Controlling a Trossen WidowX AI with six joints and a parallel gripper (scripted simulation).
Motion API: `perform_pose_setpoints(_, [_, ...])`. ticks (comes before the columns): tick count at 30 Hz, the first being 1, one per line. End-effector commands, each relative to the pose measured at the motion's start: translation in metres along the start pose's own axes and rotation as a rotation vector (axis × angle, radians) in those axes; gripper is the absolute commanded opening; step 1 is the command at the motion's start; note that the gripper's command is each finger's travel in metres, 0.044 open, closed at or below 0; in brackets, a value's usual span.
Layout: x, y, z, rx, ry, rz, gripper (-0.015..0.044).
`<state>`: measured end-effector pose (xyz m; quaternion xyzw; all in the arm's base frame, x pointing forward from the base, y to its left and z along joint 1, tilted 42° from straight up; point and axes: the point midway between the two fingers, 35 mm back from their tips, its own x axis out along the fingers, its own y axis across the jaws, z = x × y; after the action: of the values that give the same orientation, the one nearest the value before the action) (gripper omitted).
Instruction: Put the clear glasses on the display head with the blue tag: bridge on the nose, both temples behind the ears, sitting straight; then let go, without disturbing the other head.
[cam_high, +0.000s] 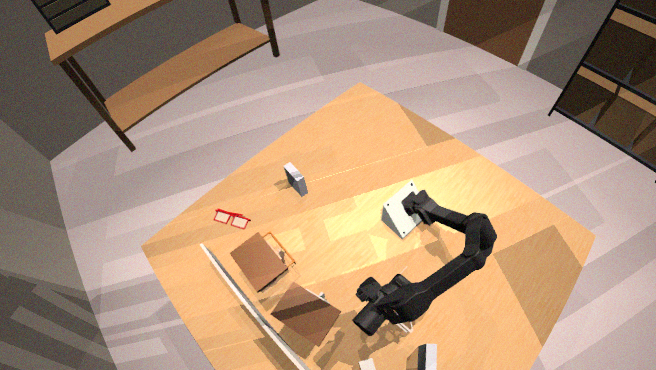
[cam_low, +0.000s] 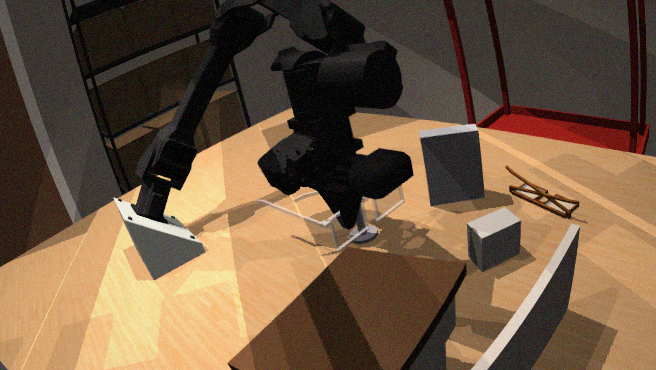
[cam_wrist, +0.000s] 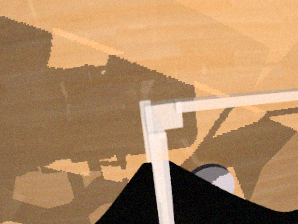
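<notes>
The robot arm (cam_high: 480, 240) (cam_low: 202, 85) is black all over, its chunky segments joined by bulky, angular knuckles. In the exterior view, 1 thick, rounded barrel shape sits at upper centre, above the gripper (cam_high: 397, 320) (cam_low: 348, 225) (cam_wrist: 156, 171), whose black finger parts taper to a wedge.

My one arm (cam_high: 477, 240) (cam_low: 202, 90) reaches from its sloped mount, inward of the table's edges, elbow bent. Wrist (cam_high: 407, 300) (cam_low: 322, 110) carried low over the table, away from its corners. Gripper (cam_high: 367, 302) (cam_low: 348, 225) points down, fingers nearly together, clamped on the clear glasses (cam_high: 406, 327) (cam_low: 327, 223) (cam_wrist: 159, 150). Fingertips close above the tabletop.
</notes>
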<state>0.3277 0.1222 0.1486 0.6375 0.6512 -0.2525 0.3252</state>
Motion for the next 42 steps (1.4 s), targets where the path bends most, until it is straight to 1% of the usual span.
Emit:
perform_pose_setpoints(1, [-0.001, 0.004, 0.0, -0.007, 0.002, 0.006, 0.0])
perform_pose_setpoints(42, [-0.002, 0.023, 0.022, -0.007, 0.0, 0.007, 0.0])
